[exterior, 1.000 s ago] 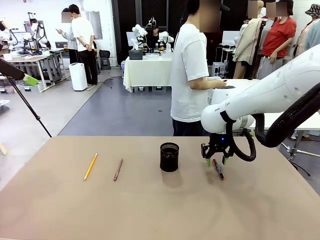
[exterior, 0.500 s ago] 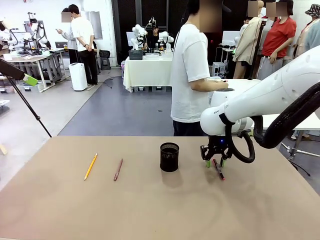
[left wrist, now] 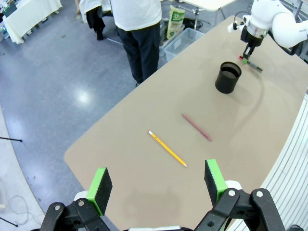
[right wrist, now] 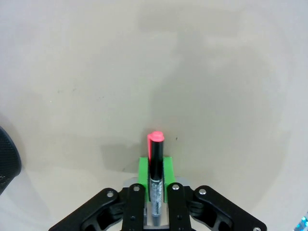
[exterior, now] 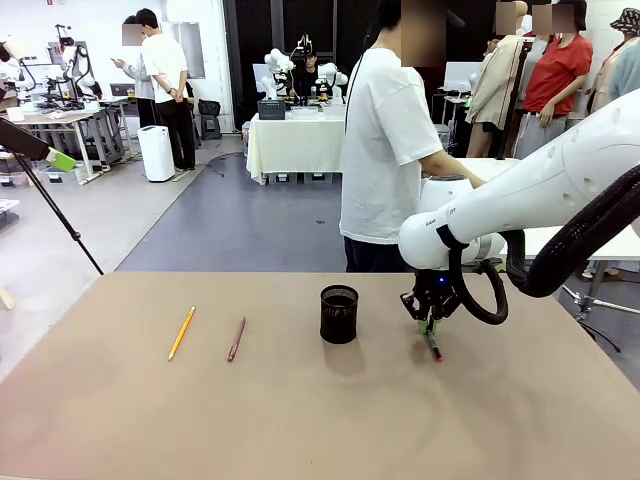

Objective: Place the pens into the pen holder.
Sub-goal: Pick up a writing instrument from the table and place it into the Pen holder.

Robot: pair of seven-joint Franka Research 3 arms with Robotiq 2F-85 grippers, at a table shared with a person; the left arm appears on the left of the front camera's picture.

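On the tan surface [exterior: 300, 420] the right gripper [exterior: 431, 326], open a moment ago, now clamps the pink-capped pen [right wrist: 155, 149]; seemingly ready to lift toward the pen holder [exterior: 339, 314]; left gripper [left wrist: 159, 182] gapes empty.

"How many pens did you count?"

"Three thin sticks. There was one yellow-orange pencil-like pen [exterior: 181, 333] at the left of the front view. One dark red-brown pen [exterior: 236, 339] lay just right of it. One black pen with a pink cap [right wrist: 155, 144] showed at the bottom centre of the right wrist view."

"And holders?"

"One black wire-mesh cylindrical cup [exterior: 339, 314], near the middle of the front view."

"Grippers?"

"Two black two-finger ones with green pads. The left gripper [left wrist: 157, 180] sat along the bottom edge of its own wrist view. The right gripper [exterior: 430, 320] was right of centre in the front view."

"Tables?"

"One tan table [exterior: 300, 430]."
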